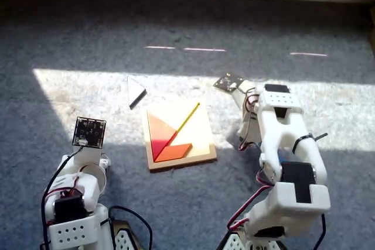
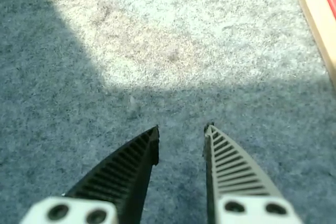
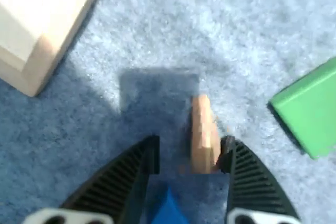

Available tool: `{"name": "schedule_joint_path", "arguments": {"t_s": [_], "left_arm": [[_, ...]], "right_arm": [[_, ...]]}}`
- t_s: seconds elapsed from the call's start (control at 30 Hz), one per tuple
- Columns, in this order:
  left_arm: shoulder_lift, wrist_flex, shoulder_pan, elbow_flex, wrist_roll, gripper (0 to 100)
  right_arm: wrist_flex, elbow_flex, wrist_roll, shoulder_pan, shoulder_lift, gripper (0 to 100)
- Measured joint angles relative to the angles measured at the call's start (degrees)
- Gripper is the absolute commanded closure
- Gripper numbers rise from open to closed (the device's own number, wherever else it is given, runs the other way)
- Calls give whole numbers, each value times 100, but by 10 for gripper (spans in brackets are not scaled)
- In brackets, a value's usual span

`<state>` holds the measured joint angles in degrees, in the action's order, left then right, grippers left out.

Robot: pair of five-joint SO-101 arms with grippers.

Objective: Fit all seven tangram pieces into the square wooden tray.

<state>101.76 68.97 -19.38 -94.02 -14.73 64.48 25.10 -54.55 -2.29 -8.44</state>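
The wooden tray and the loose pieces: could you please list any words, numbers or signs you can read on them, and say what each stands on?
There are none: no word, number or sign can be read on the wooden tray, the orange piece in it, the pale triangle beside it, or the green piece.

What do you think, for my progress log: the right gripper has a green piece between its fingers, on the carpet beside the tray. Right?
Not green: in the right wrist view the right gripper has a wood-coloured piece between its fingers, on the carpet beside the tray. The green piece lies off to one side, untouched.
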Motion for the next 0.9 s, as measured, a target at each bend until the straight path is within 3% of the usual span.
{"name": "schedule_joint_path", "arguments": {"t_s": [0.37, 0.7, 0.9], "left_arm": [[0, 0, 0, 0, 0, 845], [0, 0, 0, 0, 0, 845], [0, 0, 0, 0, 0, 845]], "right_arm": [[-264, -53, -563, 255, -185, 804], [-457, -97, -563, 369, -246, 956], [-527, -123, -563, 404, -273, 968]]}}
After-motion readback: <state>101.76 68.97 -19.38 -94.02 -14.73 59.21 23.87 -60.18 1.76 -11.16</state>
